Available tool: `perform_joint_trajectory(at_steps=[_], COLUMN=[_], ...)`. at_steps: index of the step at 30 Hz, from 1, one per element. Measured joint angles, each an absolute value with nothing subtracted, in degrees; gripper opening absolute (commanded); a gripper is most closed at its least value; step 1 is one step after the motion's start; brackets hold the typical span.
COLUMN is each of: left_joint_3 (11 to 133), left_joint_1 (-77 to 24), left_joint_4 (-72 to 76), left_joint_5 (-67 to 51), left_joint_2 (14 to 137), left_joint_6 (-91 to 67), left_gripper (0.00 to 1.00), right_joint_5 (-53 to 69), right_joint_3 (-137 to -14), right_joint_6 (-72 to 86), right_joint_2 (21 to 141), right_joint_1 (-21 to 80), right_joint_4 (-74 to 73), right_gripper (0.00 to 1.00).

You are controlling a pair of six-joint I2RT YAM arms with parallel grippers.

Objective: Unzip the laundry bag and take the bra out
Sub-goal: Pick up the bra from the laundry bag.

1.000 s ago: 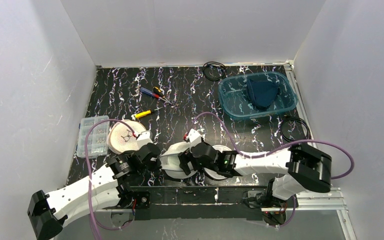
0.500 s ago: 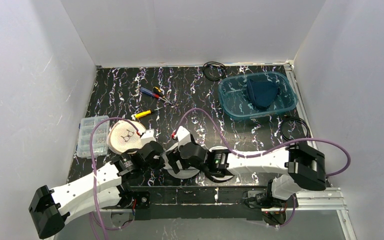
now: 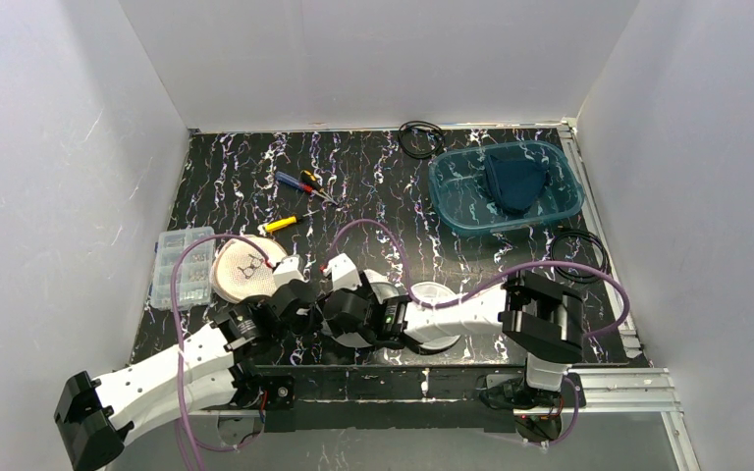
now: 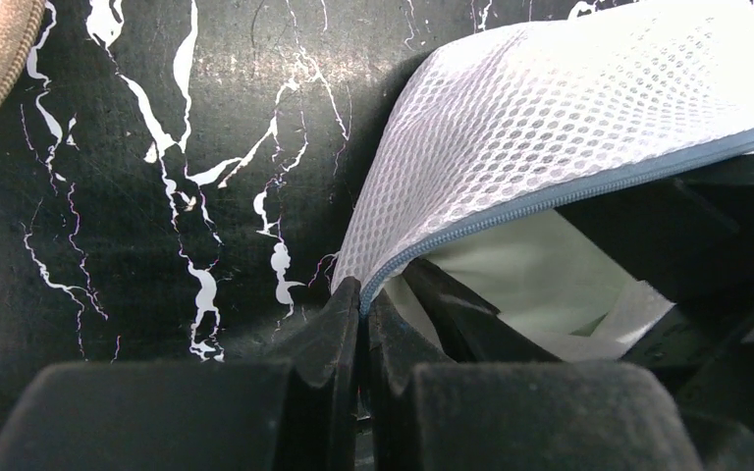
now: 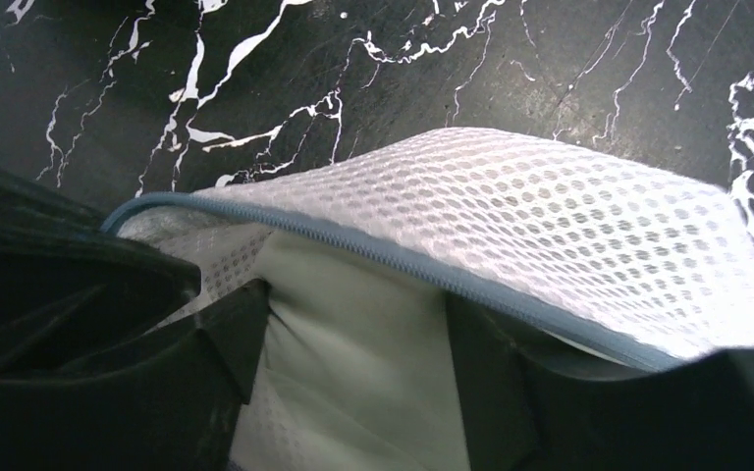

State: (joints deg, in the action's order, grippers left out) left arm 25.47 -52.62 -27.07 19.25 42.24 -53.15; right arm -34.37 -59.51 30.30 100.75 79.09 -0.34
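Pinching left tool [image 4: 361,299]: is clamping together on laundry bag [image 4: 550,108] zipper edge [image 4: 550,193].
Right tool [image 5: 353,334]: is sitting apart inside bag mouth.

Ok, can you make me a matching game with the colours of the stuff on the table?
Things:
1. laundry bag
2. tub
3. cable loop at the back
4. parts box

Colours:
A. black
B. clear, no colour
C. white mesh
D. teal

Pairs: 1-C, 2-D, 3-A, 4-B
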Motion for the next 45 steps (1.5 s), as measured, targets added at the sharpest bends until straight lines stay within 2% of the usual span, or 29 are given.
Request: perform_joint_trajectory(at_steps=[3, 5, 13, 20, 30, 37, 40, 41, 45], left_joint_3=[25.2, 24.9, 24.7, 24.7, 24.7, 24.7, 24.7, 24.7, 24.7], left_joint_1=[-52.6, -52.6, -52.6, -52.6, -52.6, -52.6, -52.6, -52.6, -52.6], left_joint_4=[-27.0, -27.0, -27.0, -26.5, -26.1, -24.5, -23.5, -23.1, -21.4], left_joint_5=[19.2, 19.2, 19.0, 19.0, 19.0, 18.7, 17.7, 17.3, 15.6], left_joint_2=[41.4, 40.8, 40.4, 41.7, 43.5, 44.8, 45.3, 45.4, 45.4], left_joint_6=[-53.1, -53.2, -53.6, -53.6, -53.6, -53.5, -53.1, -52.9, -52.2], left_gripper=[0.0, 0.0, 0.0, 0.0, 0.0, 0.0, 0.0, 0.0, 0.0], right_joint_5=[-35.5, -36.1, -37.5, -35.5, -21.5, -17.4, -16.4, -16.2, -15.7], right_joint_3=[-60.3, -60.3, -58.3, -54.8, -47.7, -44.1, -43.0, -42.7, -42.4], right_joint_6=[31.8, 32.5, 33.9, 32.5, 29.8, 30.0, 30.8, 31.2, 32.9], right_joint_2=[101.9, 101.9, 98.6, 89.0, 73.1, 69.4, 70.3, 70.7, 71.7], right_joint_1=[79.3, 79.3, 79.2, 79.0, 74.8, 72.2, 72.2, 72.2, 72.2], right_joint_4=[-1.5, -2.2, -3.6, -4.6, -1.8, 0.1, 0.5, 0.7, 1.1], right_gripper=[0.42, 0.31, 0.01, 0.01, 0.01, 0.01, 0.4, 0.5, 0.67])
